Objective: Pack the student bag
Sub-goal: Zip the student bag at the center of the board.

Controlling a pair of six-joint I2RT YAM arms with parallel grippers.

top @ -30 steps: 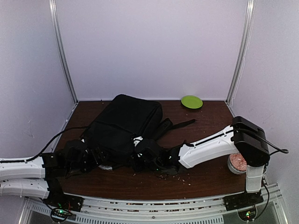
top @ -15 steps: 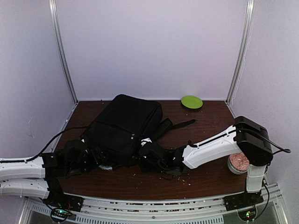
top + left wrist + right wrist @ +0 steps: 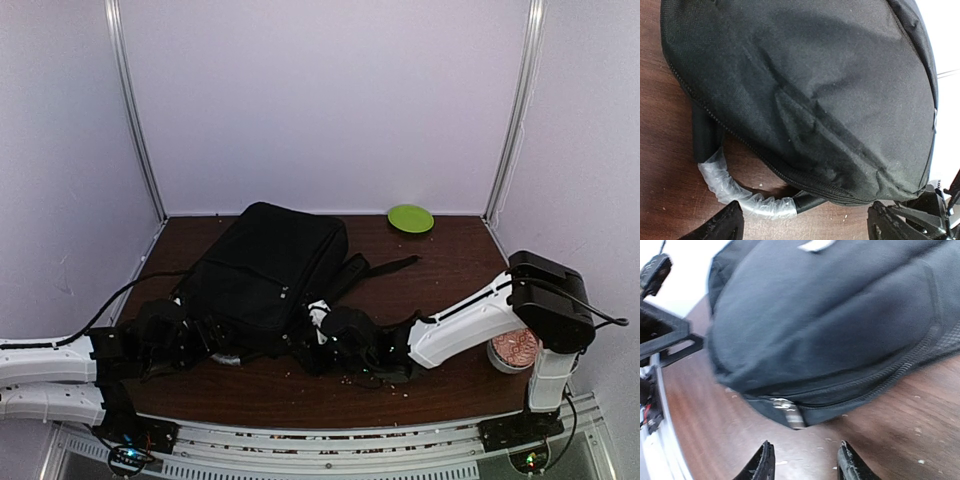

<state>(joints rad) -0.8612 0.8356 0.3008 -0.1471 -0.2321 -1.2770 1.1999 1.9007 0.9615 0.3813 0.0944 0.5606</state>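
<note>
One brown table (image 3: 450, 280) carries one black student bag (image 3: 265, 265), lying left of centre. Two grippers sit at its near end: the left gripper (image 3: 807, 224) gapes wide on nothing, just short of the bag's one plastic-wrapped handle (image 3: 747, 200), and the right gripper (image 3: 805, 462) is parted, empty, just short of one metal zipper pull (image 3: 791, 415). One green plate (image 3: 411, 218) lies far right, one round container (image 3: 515, 350) near right.
</note>
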